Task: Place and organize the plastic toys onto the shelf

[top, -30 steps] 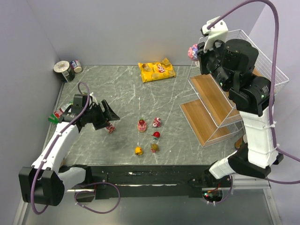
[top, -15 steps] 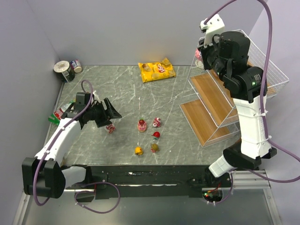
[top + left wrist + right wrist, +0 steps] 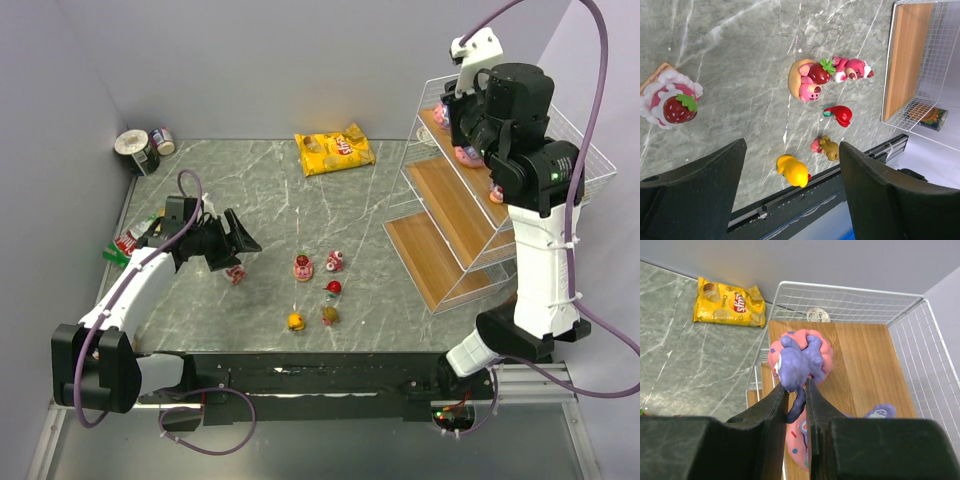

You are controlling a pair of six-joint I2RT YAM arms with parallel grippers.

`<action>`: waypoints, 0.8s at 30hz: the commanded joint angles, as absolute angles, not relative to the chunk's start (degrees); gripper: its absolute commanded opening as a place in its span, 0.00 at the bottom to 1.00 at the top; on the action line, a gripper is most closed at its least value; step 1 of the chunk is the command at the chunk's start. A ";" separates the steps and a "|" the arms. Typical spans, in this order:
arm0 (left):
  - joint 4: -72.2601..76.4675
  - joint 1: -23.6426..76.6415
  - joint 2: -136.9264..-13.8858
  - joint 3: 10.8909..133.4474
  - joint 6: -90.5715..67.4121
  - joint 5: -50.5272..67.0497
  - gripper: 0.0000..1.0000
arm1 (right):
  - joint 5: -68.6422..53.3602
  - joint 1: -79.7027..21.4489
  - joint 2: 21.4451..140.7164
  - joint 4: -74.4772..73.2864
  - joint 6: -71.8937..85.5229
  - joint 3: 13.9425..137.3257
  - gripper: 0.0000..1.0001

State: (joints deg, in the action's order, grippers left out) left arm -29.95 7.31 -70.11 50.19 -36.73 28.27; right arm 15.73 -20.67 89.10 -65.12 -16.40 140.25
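Left gripper (image 3: 792, 146): I had it spread wide, low over the grey-green marbled tabletop (image 3: 250, 190). A white-frosted strawberry cake toy (image 3: 670, 100) lay just outside one finger, not between the two.

Beyond the fingertips five more small plastic toys sat loosely grouped: a yellow fruit-like piece (image 3: 794, 171), an olive-brown piece (image 3: 826, 146), a red cherry shape (image 3: 840, 115), a pink bear on a tan donut (image 3: 807, 82) and a pink lying bear (image 3: 854, 70). That made six on the table.

Off to the right stood the white wire shelf with three stepped wooden boards (image 3: 450, 215). My right gripper (image 3: 796, 395) was pinched on a purple plastic bunny on a pink donut base (image 3: 800, 357), held over the top board by the wire rim. Two other pink-based figurines (image 3: 467, 155) rested on the boards close below it.

Farther back lay one yellow snack bag (image 3: 335, 152). Two round cans (image 3: 135, 150) stood in the far-left corner against plain lavender-grey walls (image 3: 280, 60).
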 commanded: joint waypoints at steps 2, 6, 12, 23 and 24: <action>-28.39 7.12 -70.31 51.77 -35.51 29.27 0.81 | 13.54 -18.55 89.56 -64.51 -14.42 141.50 0.00; -28.39 7.12 -70.14 51.15 -35.86 29.44 0.81 | 13.18 -17.67 90.00 -64.78 -14.24 141.15 0.00; -28.30 7.12 -69.87 50.45 -36.12 29.35 0.81 | 13.71 -17.67 90.44 -64.34 -14.50 141.50 0.04; -28.92 7.12 -69.35 50.01 -35.42 29.27 0.82 | 15.99 -17.67 90.88 -63.81 -15.29 141.86 0.14; -28.92 7.12 -69.35 50.01 -35.33 29.27 0.82 | 16.08 -17.67 90.70 -63.55 -15.47 141.86 0.14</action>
State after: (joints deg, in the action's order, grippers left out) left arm -29.82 7.31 -70.15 50.00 -36.60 28.25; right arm 14.24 -18.00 91.11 -66.67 -14.85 140.25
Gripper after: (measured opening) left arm 0.818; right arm 0.240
